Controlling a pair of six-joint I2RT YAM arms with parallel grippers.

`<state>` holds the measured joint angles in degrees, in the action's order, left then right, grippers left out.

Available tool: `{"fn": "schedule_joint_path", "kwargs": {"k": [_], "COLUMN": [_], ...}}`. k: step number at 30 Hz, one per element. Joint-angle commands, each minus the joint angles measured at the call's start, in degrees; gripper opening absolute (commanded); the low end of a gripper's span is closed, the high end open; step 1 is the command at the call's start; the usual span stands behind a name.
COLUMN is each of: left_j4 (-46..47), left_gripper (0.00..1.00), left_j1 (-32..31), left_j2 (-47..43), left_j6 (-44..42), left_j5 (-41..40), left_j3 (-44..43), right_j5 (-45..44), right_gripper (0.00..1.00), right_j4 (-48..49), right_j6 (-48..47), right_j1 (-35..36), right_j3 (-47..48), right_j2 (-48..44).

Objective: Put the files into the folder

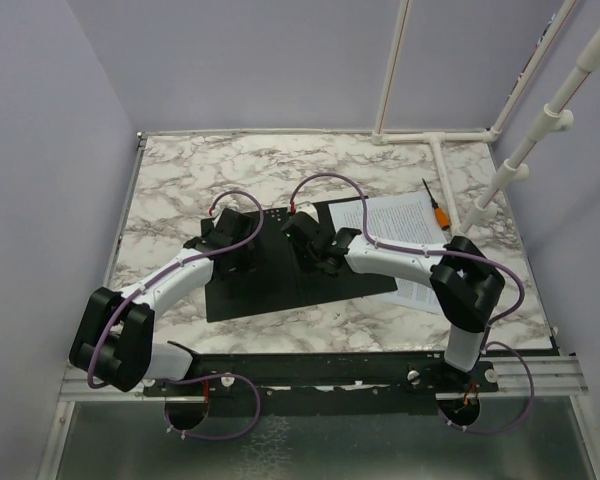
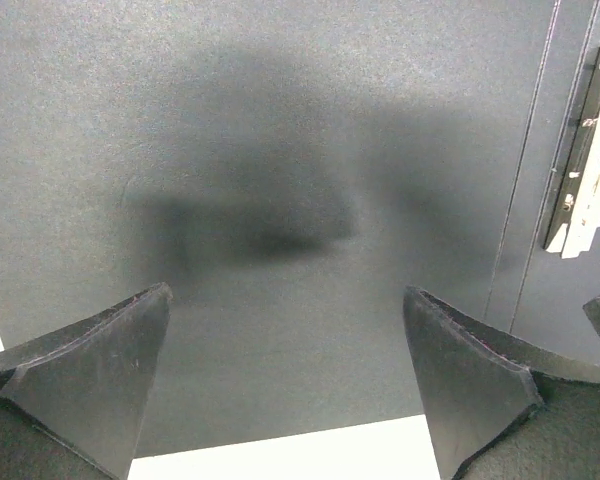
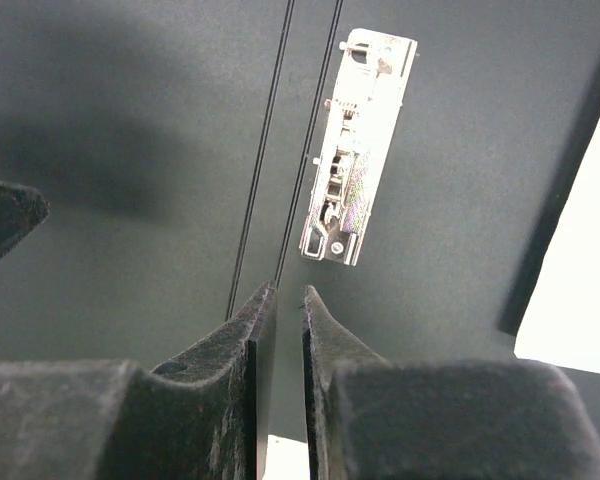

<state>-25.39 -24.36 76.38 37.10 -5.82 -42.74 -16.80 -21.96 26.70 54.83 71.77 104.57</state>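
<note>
- The folder (image 1: 270, 290) lay open and flat in the middle of the marble worktop (image 1: 180, 180), black inner faces up.
- The files (image 1: 405, 215) lay partly over the folder's right face and partly on the worktop, across the folder's right edge.
- The right arm stretched across the files' middle and hid it; the far part with its print and some of the near part showed.
- The left claw (image 2: 288, 292) hung just over the folder's left inner face (image 2: 280, 120), fingers spread wide with nothing between them.
- The right claw (image 3: 288, 290) pointed down at the creases of the spine, fingers drawn almost together with only a thin slit left. Nothing showed in that slit.
- The metal clip (image 3: 360, 150) sat just past the right claw's tips, beside the spine creases on the black face (image 3: 130, 150); it also showed at the right edge of the left wrist view (image 2: 585, 150).
- An orange-handled tool (image 1: 438, 212) lay at the files' far right corner.
- White pipe framing (image 1: 435, 138) stood along the back right of the worktop, well apart from both claws.
</note>
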Motion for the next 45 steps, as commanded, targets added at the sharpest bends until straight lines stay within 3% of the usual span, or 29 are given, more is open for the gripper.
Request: {"fn": "schedule_joint_path", "kwargs": {"k": [1,9,45], "left_j4": [-0.2,-4.9,-5.6], "left_gripper": [0.99,0.99,0.99], "left_j1": [-1.3,-1.8,-1.8], "left_j2": [0.5,1.7,4.1], "left_j6": [1.9,3.1,4.6], "left_j5": [-4.5,-10.3,-10.3], "left_j3": [0.4,-1.2,2.0], "right_j5": [0.8,0.8,0.8], "right_gripper": [0.18,0.16,0.08], "right_j4": [0.2,0.3,0.9], "right_j6": [-0.9,-1.1,-1.1], "right_j1": [-0.7,-1.3,-2.2], "right_j3": [2.1,3.1,4.3], "right_j2": [2.2,3.8,5.2]}}
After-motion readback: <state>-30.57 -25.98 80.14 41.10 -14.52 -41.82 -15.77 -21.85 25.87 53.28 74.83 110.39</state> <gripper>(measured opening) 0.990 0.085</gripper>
